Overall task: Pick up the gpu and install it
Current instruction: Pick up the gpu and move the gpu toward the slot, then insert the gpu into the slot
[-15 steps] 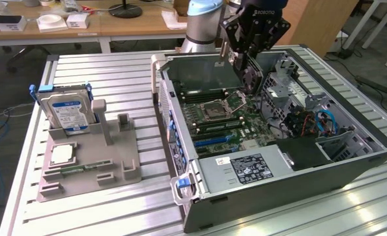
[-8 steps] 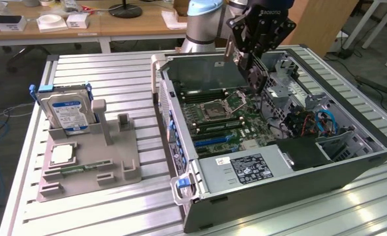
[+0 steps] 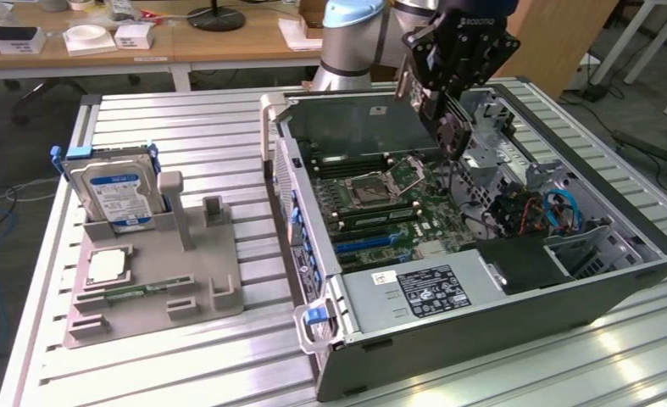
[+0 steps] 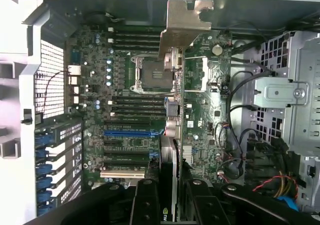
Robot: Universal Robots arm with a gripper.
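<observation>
gpu (image 4: 172, 130) edge-on between gripper (image 4: 171, 197) jaws

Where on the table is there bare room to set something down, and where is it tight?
Bare table lies beyond the hard drive, and in the near corner at the exterior view's right, beside the computer case. Crowded: inside the case, where the claw holds the gpu over the motherboard.
</observation>
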